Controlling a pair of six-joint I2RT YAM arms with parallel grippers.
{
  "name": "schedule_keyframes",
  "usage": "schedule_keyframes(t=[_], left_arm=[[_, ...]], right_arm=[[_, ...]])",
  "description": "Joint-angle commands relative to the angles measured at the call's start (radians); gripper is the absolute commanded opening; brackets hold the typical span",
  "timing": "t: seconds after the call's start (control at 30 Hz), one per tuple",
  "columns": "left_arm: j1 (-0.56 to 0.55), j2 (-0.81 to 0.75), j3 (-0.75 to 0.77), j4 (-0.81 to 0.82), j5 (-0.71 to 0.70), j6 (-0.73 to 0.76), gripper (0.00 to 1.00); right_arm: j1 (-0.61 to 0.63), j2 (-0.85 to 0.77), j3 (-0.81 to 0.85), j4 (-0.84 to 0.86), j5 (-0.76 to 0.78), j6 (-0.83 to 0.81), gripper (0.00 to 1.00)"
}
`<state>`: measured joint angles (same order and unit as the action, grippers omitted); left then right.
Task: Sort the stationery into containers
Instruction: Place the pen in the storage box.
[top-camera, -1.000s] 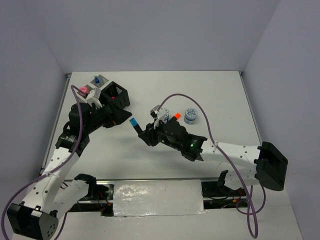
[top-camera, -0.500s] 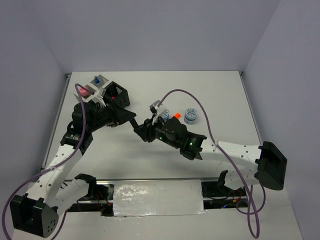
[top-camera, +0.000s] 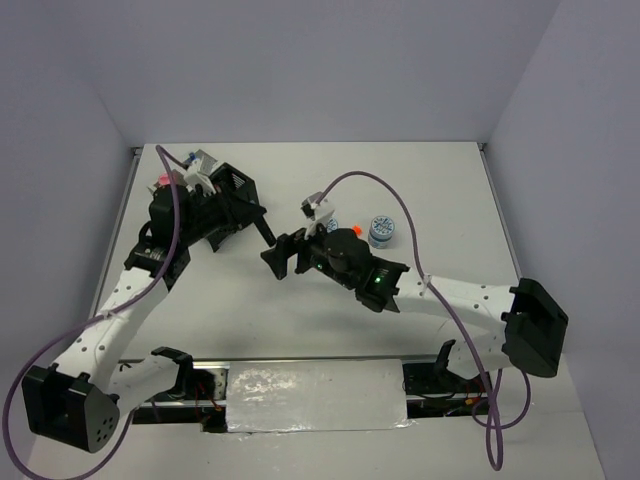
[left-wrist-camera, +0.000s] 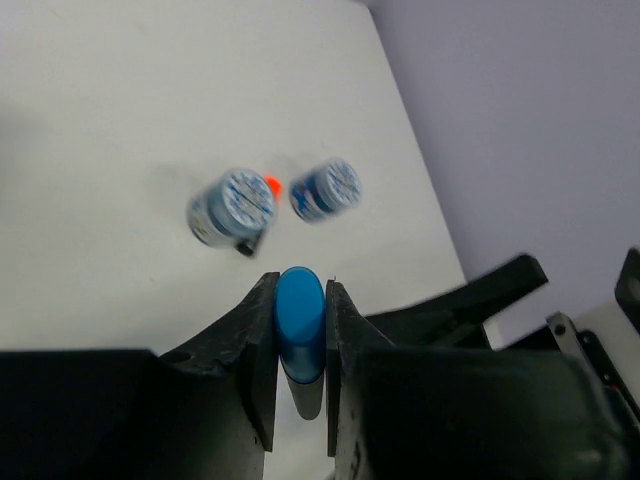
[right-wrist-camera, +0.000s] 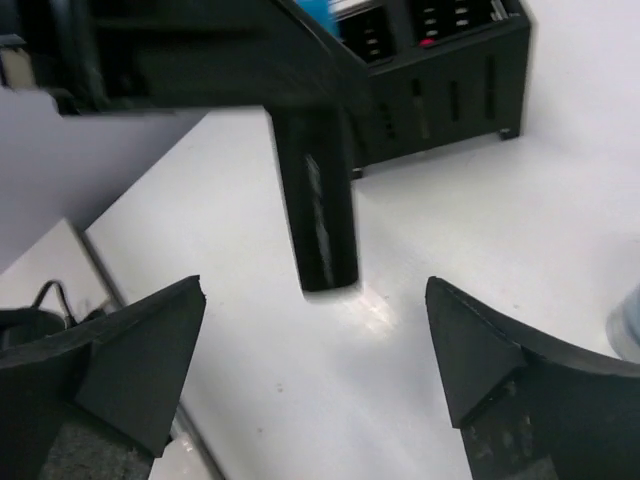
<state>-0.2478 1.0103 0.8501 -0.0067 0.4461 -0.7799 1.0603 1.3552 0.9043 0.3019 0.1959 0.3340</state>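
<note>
Left wrist view showed my left hand (left-wrist-camera: 300, 290) clenched on the blue-capped marker (left-wrist-camera: 300, 318), its cap squeezed between both fingers, over the counter (left-wrist-camera: 120, 120). My right hand (right-wrist-camera: 312, 290) was spread wide and released, holding nothing, near the marker's lower end. A patterned tin (left-wrist-camera: 232, 205), a second tin (left-wrist-camera: 326, 188) and an orange-capped marker (left-wrist-camera: 271, 185) sat well apart from the organiser.

gripper (left-wrist-camera: 300, 330) clamps blue-capped marker (left-wrist-camera: 299, 320); two tins (left-wrist-camera: 232, 206) lie beyond.
</note>
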Motion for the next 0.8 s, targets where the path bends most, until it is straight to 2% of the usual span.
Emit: schedule_keyframes(t=[0.0, 0.17, 0.23, 0.33, 0.43, 0.63, 0.77], left_arm=[[0.002, 0.037, 0.107, -0.021, -0.292, 0.144, 0.00], [0.018, 0.179, 0.174, 0.066, -0.753, 0.263, 0.00], [0.031, 0.238, 0.207, 0.133, -0.837, 0.269, 0.00], [0.045, 0.361, 0.277, 0.224, -0.903, 0.327, 0.00], [0.051, 0.509, 0.400, 0.234, -0.952, 0.373, 0.00], [0.058, 0.674, 0.489, 0.218, -1.052, 0.415, 0.01], [0.059, 0.714, 0.506, 0.194, -1.020, 0.404, 0.18]], right_arm=[[-0.074, -0.080, -0.072, 0.013, 0.045, 0.089, 1.00], [-0.178, -0.201, -0.226, 0.033, 0.002, 0.135, 1.00], [-0.178, -0.232, -0.237, -0.001, 0.014, 0.119, 1.00], [-0.181, -0.261, -0.255, -0.036, 0.034, 0.102, 1.00], [-0.186, -0.286, -0.283, -0.037, 0.034, 0.092, 1.00], [-0.206, -0.314, -0.314, -0.055, 0.045, 0.112, 1.00], [-0.214, -0.329, -0.314, -0.070, 0.046, 0.106, 1.00]])
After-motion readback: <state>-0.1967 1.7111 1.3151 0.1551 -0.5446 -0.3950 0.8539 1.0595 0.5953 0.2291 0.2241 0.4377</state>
